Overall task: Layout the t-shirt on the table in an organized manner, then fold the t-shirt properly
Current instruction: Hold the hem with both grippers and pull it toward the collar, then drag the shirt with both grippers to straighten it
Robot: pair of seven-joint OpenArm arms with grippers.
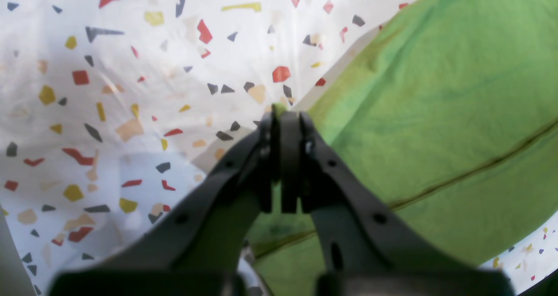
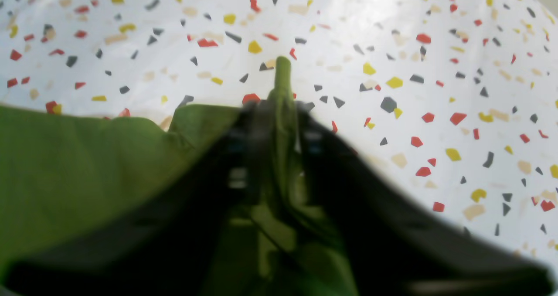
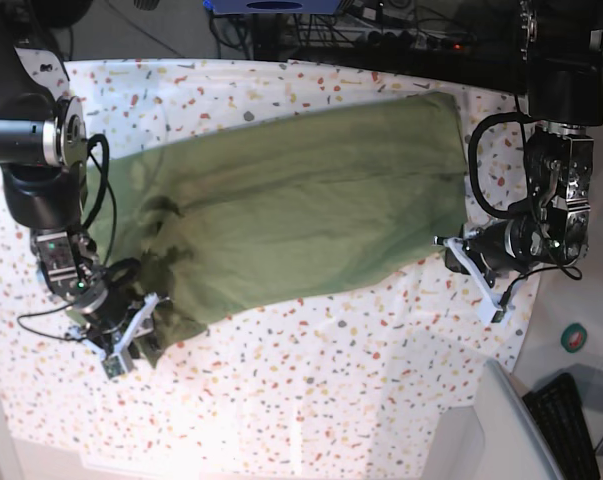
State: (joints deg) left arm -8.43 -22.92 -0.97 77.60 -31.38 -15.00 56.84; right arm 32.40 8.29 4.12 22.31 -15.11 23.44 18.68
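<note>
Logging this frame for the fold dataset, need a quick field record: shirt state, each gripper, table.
t-shirt: olive green, spread lengthwise across the table, bunched at the right gripper's end
left gripper: shut on the t-shirt's edge, green fabric pinched at the tips
right gripper: a fold of the t-shirt stands between its jaws; grip unclear
table: white speckled cloth, shirt covers the middle

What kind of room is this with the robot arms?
Probably a robotics lab or workshop: the speckled table holds a green t-shirt, cables and electronics crowd its far edge, and a keyboard sits beside it.
</note>
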